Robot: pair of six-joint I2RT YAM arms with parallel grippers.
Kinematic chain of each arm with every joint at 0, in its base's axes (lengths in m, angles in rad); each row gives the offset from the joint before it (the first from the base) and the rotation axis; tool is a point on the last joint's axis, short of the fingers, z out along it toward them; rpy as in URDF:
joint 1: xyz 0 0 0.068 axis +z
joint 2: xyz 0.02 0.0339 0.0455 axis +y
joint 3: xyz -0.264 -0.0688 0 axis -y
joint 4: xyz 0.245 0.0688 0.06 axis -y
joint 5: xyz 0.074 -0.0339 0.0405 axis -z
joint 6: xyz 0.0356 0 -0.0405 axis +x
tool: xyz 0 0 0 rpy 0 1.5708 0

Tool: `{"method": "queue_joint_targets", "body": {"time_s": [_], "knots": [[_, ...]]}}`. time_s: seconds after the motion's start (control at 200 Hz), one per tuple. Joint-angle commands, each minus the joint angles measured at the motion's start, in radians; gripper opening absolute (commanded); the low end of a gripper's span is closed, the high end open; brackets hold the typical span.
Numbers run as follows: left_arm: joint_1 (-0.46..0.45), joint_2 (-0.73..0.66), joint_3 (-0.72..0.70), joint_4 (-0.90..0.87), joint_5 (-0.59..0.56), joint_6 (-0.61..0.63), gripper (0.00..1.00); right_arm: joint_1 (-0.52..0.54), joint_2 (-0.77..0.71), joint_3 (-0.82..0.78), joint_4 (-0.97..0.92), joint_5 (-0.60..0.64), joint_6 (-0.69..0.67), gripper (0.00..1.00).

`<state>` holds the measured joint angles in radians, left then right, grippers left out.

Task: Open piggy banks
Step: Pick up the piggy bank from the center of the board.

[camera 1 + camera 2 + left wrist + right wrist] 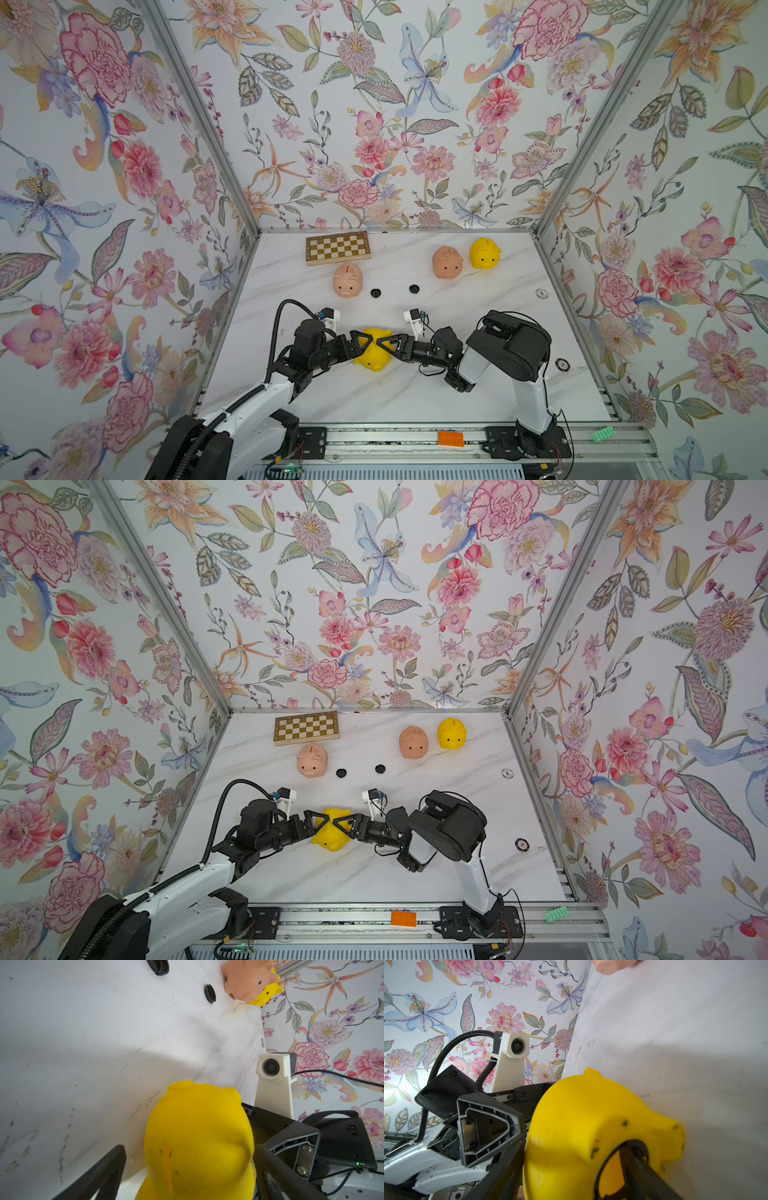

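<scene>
Flowered walls (374, 124) box in the white bench (395, 399). Between my two claws the near yellow piggy bank (374, 359) lies tipped, coin slot toward the left claw (360, 345), belly hole toward the right claw (385, 348). The right claw's jaws are parted, one finger poked into that hole, its tip hidden, so I cannot tell whether it pinches anything. The left claw's jaws spread wide astride it, one finger on its flank, bench showing beside the other. Beyond the claws lie a black plug (375, 292) and a second plug (414, 288). Farther past the left claw stand a pink piggy bank (348, 280) and a chessboard (338, 248); past the right claw, another pink piggy bank (447, 262) and the far yellow piggy bank (484, 253), undersides hidden.
</scene>
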<state>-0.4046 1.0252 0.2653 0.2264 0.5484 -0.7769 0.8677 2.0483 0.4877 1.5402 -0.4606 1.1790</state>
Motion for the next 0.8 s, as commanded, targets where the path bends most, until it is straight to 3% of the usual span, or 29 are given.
{"method": "queue_joint_targets", "body": {"time_s": [0.0, 0.365, 0.796], "knots": [[0.008, 0.017, -0.009, 0.080, 0.037, -0.029, 0.99, -0.009, 0.036, -0.003, -0.039, -0.004, 0.011, 0.74], [0.008, 0.029, -0.071, 0.158, 0.056, -0.069, 0.99, -0.025, 0.056, 0.008, -0.084, 0.011, 0.030, 0.66], [-0.006, 0.077, -0.127, 0.358, 0.108, -0.218, 0.99, -0.035, 0.102, 0.002, -0.058, 0.026, 0.067, 0.64]]}}
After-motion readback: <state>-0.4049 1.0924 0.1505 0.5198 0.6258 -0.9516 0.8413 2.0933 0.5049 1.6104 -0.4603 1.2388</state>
